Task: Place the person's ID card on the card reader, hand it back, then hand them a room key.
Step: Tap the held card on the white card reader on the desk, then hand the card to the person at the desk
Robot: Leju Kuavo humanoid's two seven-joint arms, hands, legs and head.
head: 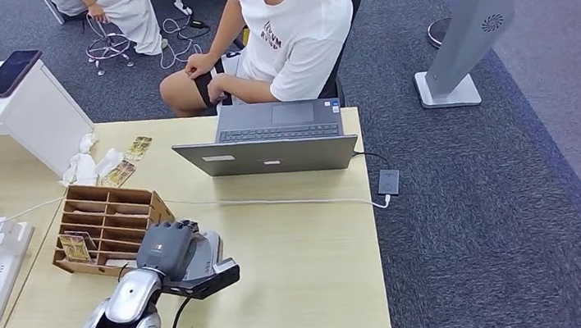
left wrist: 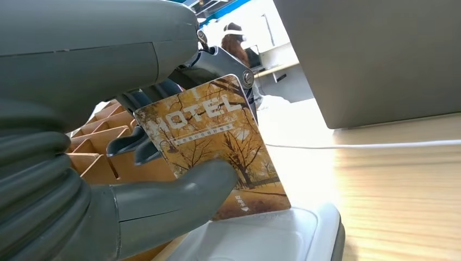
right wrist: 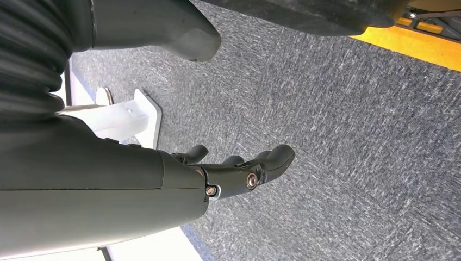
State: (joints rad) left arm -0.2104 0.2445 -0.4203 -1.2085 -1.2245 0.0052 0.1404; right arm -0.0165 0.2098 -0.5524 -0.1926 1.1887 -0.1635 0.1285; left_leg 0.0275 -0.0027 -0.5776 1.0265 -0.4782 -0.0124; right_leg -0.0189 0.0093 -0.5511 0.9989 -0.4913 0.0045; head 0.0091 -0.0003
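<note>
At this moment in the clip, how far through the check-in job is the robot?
Late stage, it seems. The left hand grips a card printed HOTEL, the room key, over the white card reader beside the wooden card rack. No ID card is visible on the reader, so that step looks finished, though the return itself isn't shown. Still to do: pass the key to the seated person. The right hand hangs empty above the carpet.

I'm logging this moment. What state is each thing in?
Left hand: holds the key card.
Key card: pinched upright above the reader.
Reader: bare on the table.
Right hand: holds nothing, fingers apart, above the carpet.
Laptop: open, facing the person.
Organizer: two cards in the slots.
</note>
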